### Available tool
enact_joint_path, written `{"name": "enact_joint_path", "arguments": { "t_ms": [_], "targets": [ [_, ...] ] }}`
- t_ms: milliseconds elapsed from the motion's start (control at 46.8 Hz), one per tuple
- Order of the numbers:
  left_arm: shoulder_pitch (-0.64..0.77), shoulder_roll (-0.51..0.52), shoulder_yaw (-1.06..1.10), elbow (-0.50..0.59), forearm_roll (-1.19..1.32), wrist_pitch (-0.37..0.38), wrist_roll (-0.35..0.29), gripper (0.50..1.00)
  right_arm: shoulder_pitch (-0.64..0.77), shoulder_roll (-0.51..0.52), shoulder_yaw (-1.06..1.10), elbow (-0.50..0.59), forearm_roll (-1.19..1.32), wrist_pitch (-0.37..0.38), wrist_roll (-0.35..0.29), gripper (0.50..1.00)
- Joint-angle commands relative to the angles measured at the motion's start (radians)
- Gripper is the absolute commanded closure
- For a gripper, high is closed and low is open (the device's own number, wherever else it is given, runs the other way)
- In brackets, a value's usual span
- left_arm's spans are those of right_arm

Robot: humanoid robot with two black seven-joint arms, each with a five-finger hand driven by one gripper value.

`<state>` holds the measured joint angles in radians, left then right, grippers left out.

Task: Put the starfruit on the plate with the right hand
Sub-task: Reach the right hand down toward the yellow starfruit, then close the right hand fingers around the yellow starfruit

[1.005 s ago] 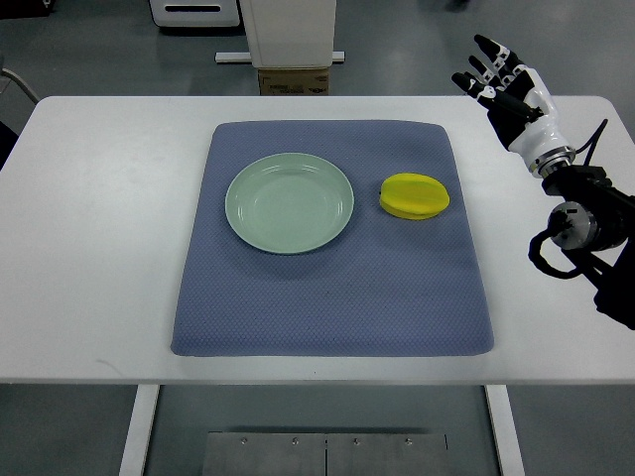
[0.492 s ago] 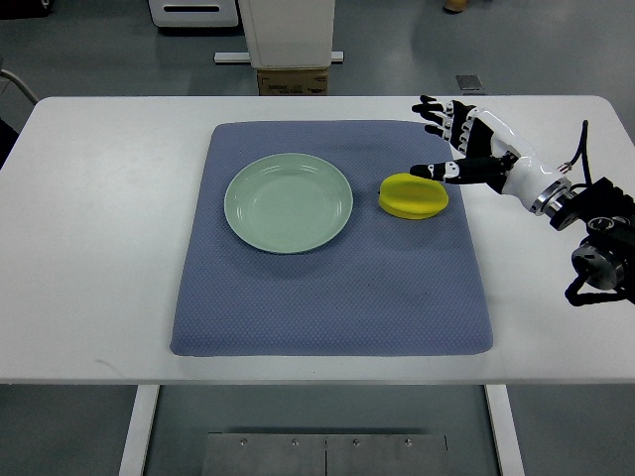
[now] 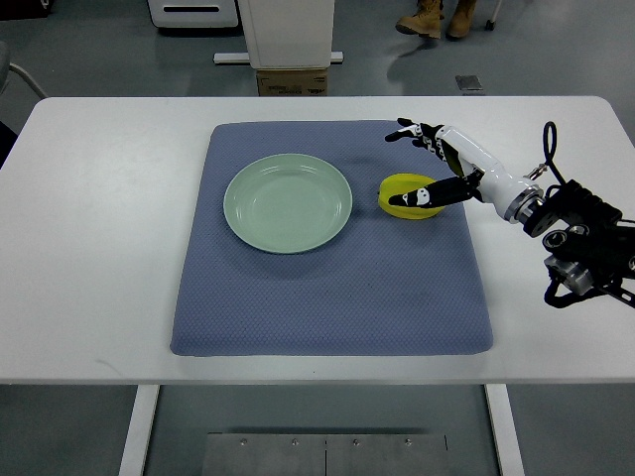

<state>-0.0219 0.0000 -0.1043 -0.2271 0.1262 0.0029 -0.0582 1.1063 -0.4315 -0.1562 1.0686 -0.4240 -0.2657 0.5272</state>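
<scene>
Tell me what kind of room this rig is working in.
Probably a lab or test bay, not a kitchen: a plain white table on a bare grey floor, one blue mat staging a plate and starfruit, white equipment behind, and a person's boots nearby.

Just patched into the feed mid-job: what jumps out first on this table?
The bright yellow starfruit on the blue mat stands out first, with the right robot hand spread open around it, thumb lying over the fruit's near side, other fingers past its far side. Just left of it, the pale green plate sits empty on the mat. A person's boots show on the floor beyond the table's far edge.
</scene>
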Motion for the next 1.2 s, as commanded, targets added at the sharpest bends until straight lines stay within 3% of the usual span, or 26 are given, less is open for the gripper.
{"name": "enact_joint_path", "arguments": {
  "t_ms": [0,449,1176],
  "targets": [
    [0.0,0.0,0.0,0.0,0.0,0.0,0.0,0.5,0.029,0.025,-0.068,-0.003,0.001,-0.049,0.001,0.507],
    [0.0,0.0,0.0,0.0,0.0,0.0,0.0,0.5,0.037,0.106,-0.129,-0.096,0.005,-0.118,-0.013,0.517],
    [0.0,0.0,0.0,0.0,0.0,0.0,0.0,0.5,0.014,0.158,-0.186,-0.211,0.016,-0.115,-0.038,0.519]
  ]
}}
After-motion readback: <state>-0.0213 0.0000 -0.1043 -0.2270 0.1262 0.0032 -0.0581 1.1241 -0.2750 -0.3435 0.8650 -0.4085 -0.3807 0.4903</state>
